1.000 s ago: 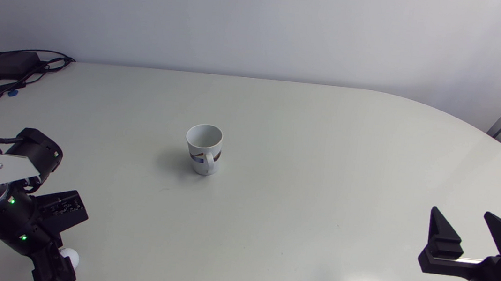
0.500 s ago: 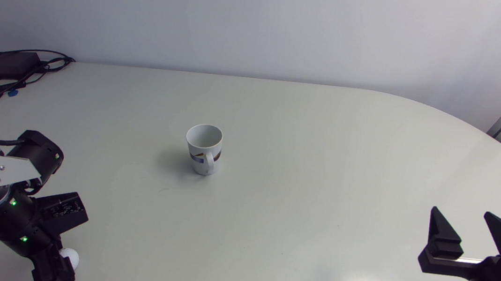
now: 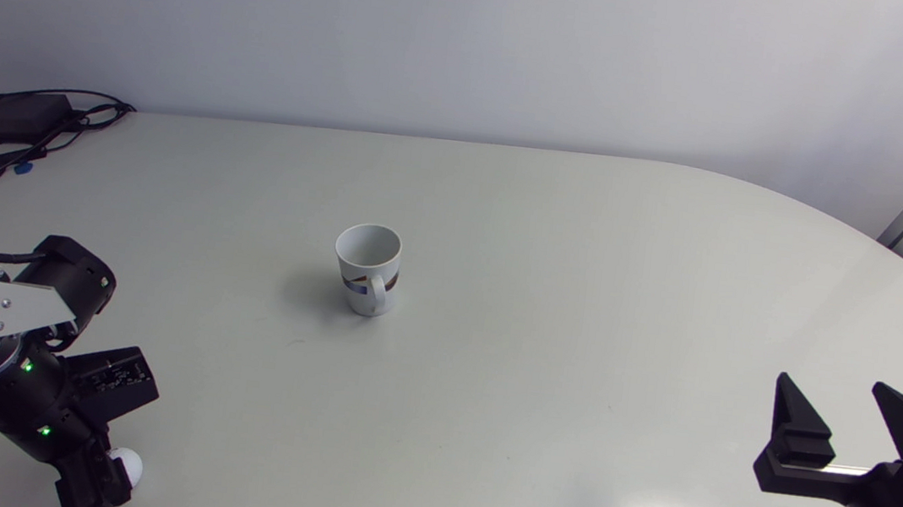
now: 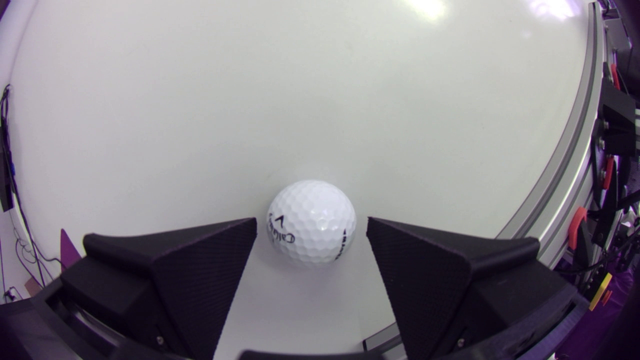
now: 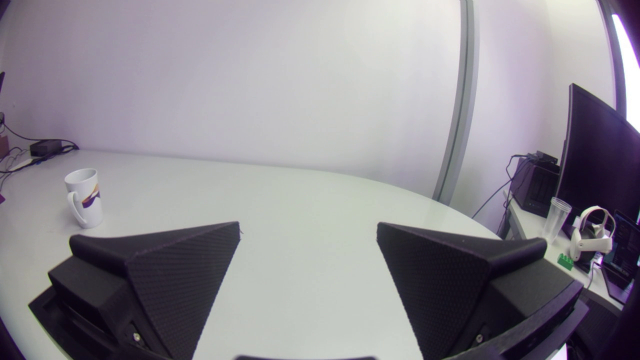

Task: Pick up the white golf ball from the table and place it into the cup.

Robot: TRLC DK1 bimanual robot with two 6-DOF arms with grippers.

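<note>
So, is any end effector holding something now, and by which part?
Nothing is held. The golf ball lies untouched within the open left end effector; the right end effector is open and empty.

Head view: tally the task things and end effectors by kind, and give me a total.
Golf ball: 1
Cup: 1
End effectors: 2, the left end effector and the right end effector
Total: 4

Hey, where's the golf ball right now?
In the head view the golf ball sits on the table at the near left, between the open fingers of the left end effector, touching neither, far from the cup mid-table.
</note>
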